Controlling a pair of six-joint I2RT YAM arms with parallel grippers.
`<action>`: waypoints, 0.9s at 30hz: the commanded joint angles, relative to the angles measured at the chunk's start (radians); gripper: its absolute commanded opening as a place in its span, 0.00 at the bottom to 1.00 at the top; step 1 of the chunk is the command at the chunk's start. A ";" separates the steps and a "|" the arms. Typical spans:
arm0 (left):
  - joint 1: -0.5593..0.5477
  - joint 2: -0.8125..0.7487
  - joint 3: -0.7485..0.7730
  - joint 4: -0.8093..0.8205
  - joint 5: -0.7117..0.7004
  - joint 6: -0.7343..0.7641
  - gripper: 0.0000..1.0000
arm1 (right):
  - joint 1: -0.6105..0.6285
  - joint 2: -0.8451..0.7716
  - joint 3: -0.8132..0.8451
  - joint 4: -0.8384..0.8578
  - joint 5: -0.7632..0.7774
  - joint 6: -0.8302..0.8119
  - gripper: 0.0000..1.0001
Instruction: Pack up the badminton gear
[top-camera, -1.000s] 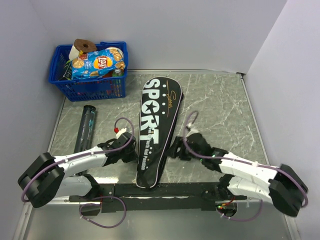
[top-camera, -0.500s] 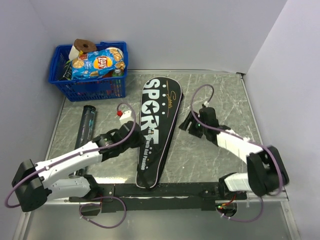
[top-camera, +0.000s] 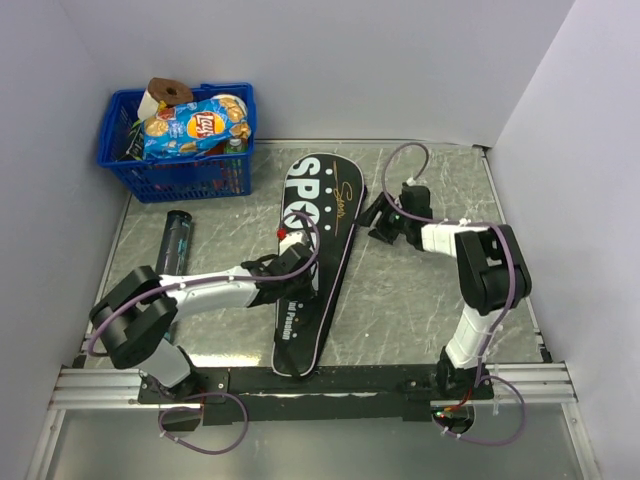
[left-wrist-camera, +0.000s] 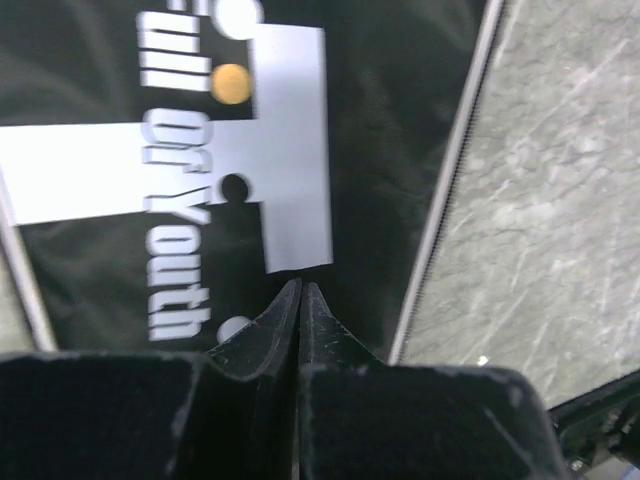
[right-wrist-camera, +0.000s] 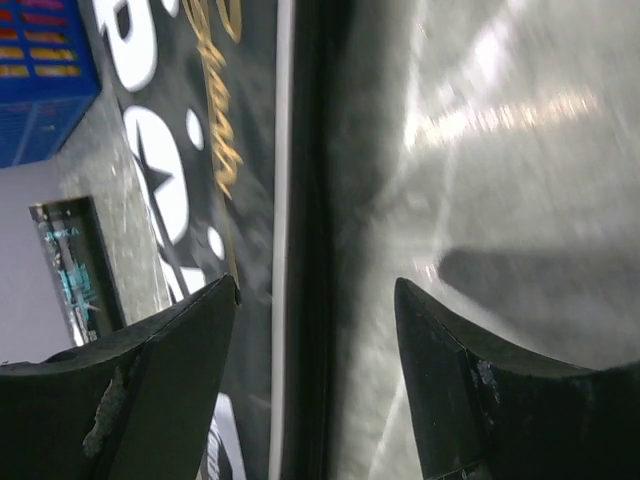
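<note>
The black racket-shaped cover (top-camera: 322, 205) lettered "SPORT" lies lengthwise in the middle of the table. My left gripper (top-camera: 300, 262) is shut and empty over the cover's middle; its wrist view shows the shut fingertips (left-wrist-camera: 300, 290) above the white lettering on the cover (left-wrist-camera: 370, 150). My right gripper (top-camera: 372, 222) is open beside the cover's right edge; in its wrist view the open gripper (right-wrist-camera: 315, 290) straddles the cover's zipped edge (right-wrist-camera: 285, 200). The dark cylindrical tube (top-camera: 177, 243) lies left of the cover and shows in the right wrist view (right-wrist-camera: 75, 265). Rackets and shuttlecocks are out of view.
A blue plastic basket (top-camera: 180, 165) of snacks stands at the back left corner, its corner showing in the right wrist view (right-wrist-camera: 40, 80). White walls close the table at the back and both sides. Marbled tabletop (top-camera: 430, 280) lies right of the cover.
My left gripper has moved right, from beside the cover onto its middle. My right gripper has moved away from me along the cover's right edge toward its wide end.
</note>
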 joint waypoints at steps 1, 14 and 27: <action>-0.004 0.033 0.046 0.079 0.066 0.013 0.05 | -0.002 0.087 0.145 0.000 -0.002 -0.031 0.72; -0.004 0.021 -0.052 0.110 0.117 -0.045 0.04 | -0.002 0.333 0.438 -0.132 -0.022 0.021 0.64; -0.007 0.078 -0.117 0.090 0.112 -0.075 0.04 | -0.062 0.286 0.345 -0.098 -0.020 0.102 0.00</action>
